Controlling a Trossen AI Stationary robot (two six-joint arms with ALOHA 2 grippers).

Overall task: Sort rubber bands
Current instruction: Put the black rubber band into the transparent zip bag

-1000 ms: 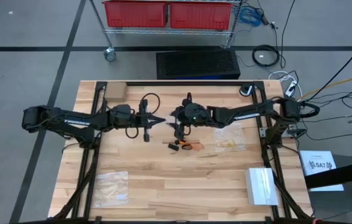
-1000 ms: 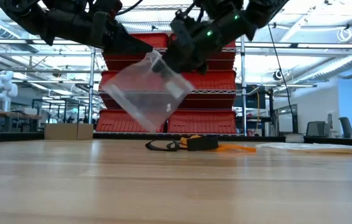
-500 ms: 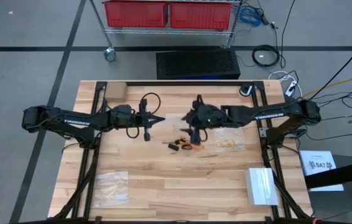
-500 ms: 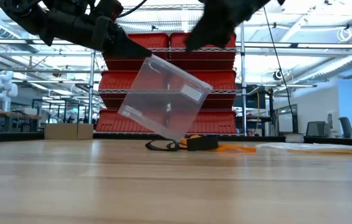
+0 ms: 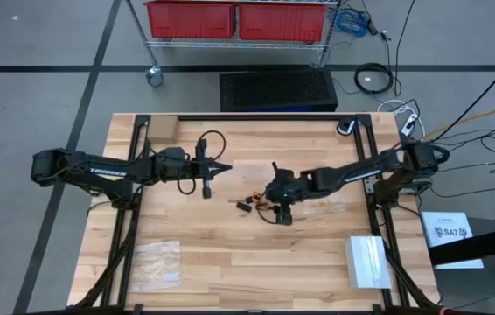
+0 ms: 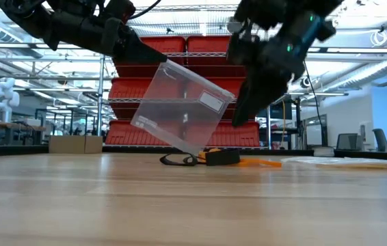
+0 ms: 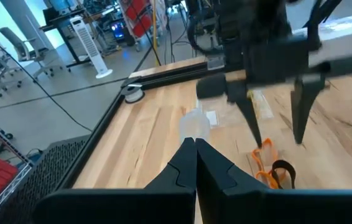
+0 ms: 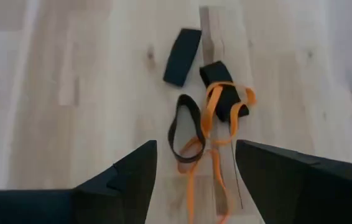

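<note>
a: wooden table (image 5: 230, 262) under inspection, red bins (image 6: 210, 130) on shelving behind it. start at the left.

b: left gripper (image 5: 228, 167) is raised over the left-centre of the table, fingers pressed shut on the corner of a clear plastic bag (image 6: 182, 106). the bag hangs tilted below it, its lower corner close to the table by the bands.

a: and the rubber bands?

b: rubber bands (image 8: 206, 118) lie in one small cluster near the table's middle, to the right of the left gripper and apart from it. right gripper (image 5: 282, 213) stands over that cluster with its fingers partly open, holding nothing; in the right wrist view the bands sit just ahead of the gap between its fingers (image 8: 126, 174).

a: appearance and count.

b: flat, wide bands. three black: one lying apart from the rest, one as an open loop, one wrapped in orange. orange strands are tangled through the last two; i cannot tell how many orange bands that makes.

a: anything else?

b: two more clear bags on the table, one at the near left (image 5: 157, 264), one right of the cluster (image 5: 322, 203). a white box (image 5: 366, 261) at the near right.
</note>
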